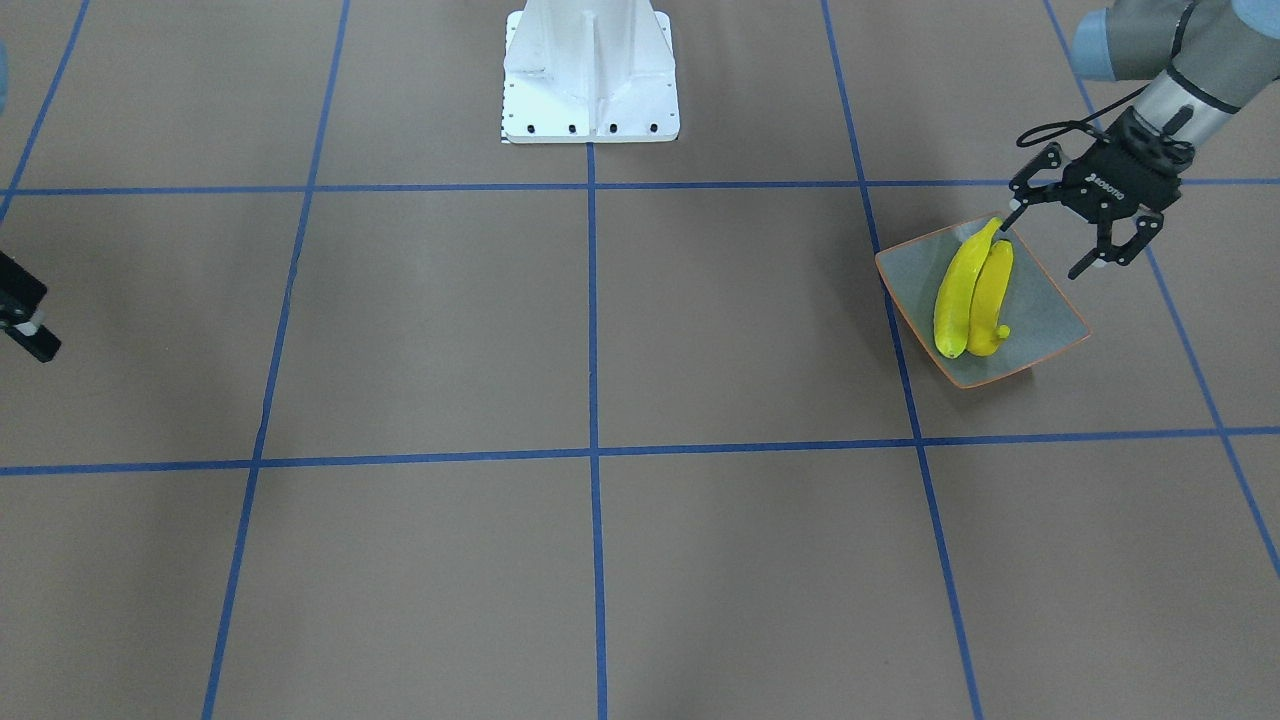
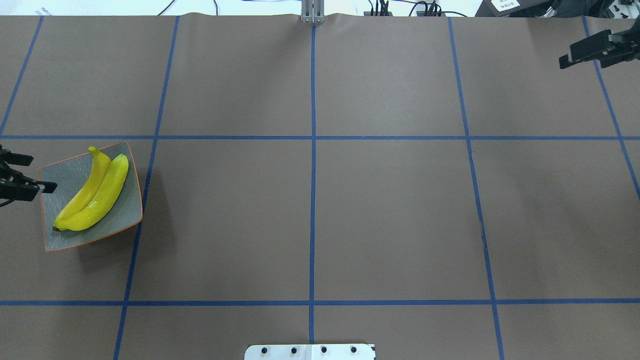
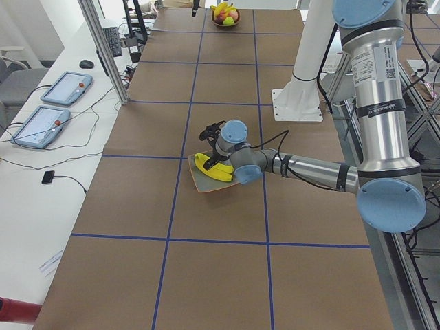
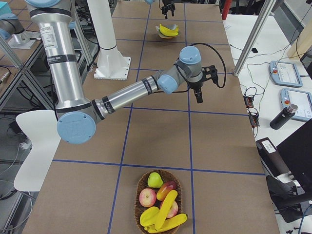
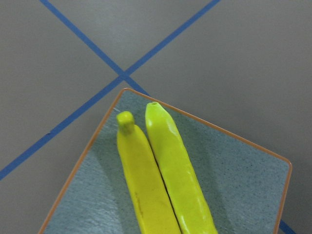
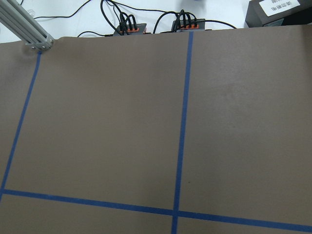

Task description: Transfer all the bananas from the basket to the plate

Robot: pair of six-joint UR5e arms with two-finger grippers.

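Two yellow bananas (image 1: pixel 960 290) (image 2: pixel 100 192) lie side by side on the square grey-green plate (image 1: pixel 1045 315) (image 2: pixel 67 172) with an orange rim. My left gripper (image 1: pixel 1048 243) (image 2: pixel 35 174) hangs open and empty over the plate's edge, near the bananas' ends. The left wrist view looks straight down on the bananas (image 5: pixel 170 165) and the plate (image 5: pixel 239 170). Two more bananas (image 4: pixel 163 214) lie in the wicker basket (image 4: pixel 158 202) at the table's other end. My right gripper (image 2: pixel 580 57) (image 1: pixel 35 320) hovers over bare table, looks open and holds nothing.
The basket also holds apples (image 4: pixel 146 197) and a pear (image 4: pixel 154 179). The white robot base (image 1: pixel 590 75) stands at the table's middle edge. Blue tape lines cross the brown table. Cables and plugs (image 6: pixel 156 24) lie past the far edge.
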